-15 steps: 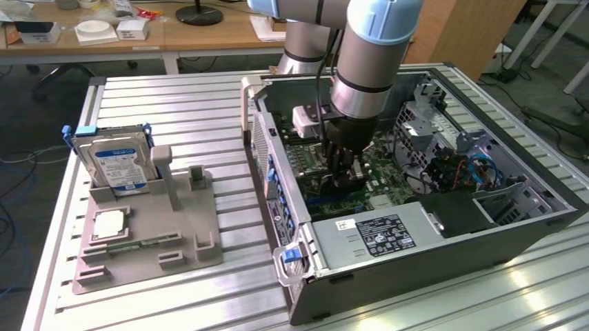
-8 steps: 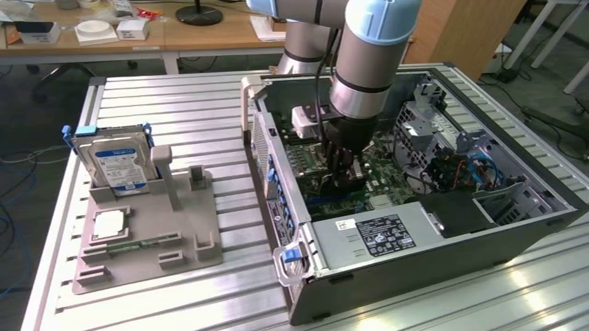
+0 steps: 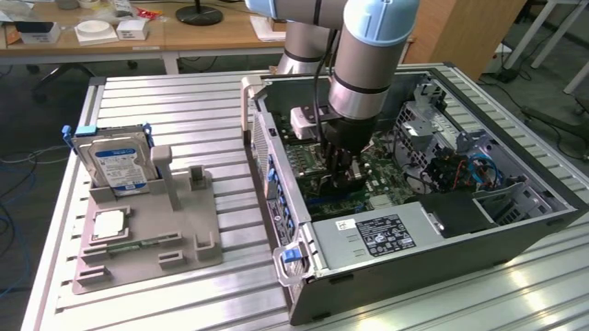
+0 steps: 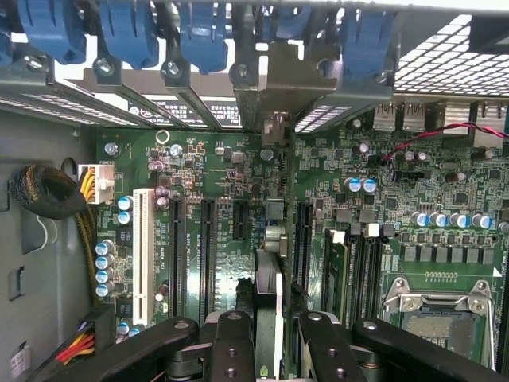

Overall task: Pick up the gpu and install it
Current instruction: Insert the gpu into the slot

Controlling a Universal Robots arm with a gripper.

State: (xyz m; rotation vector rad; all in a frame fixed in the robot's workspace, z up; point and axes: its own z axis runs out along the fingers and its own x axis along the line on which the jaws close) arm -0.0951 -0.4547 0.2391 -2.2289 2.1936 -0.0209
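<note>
robot arm reaching down inside an open computer case (image 3: 387, 262) on the bench (image 3: 165, 110), tool (image 4: 269, 334) pinching the gpu (image 4: 269, 294) edge-on, card standing upright over the motherboard (image 4: 238, 183) slots

— Where's your arm right now?

— My light-blue and silver jointed arm (image 3: 368, 62) comes in from above and stands nearly upright, wrist pointed straight down.

— And the business end?

— My black two-fingered gripper (image 3: 343, 172) hangs below the wrist, low and vertical. In the wrist view, my black metal fingers (image 4: 232, 350) sit close together with a thin flat black card with a silvery metal edge bracket (image 4: 269, 294) pinched edge-on between them.

— Tilted at all?

— No, the fingers point straight down.
</note>
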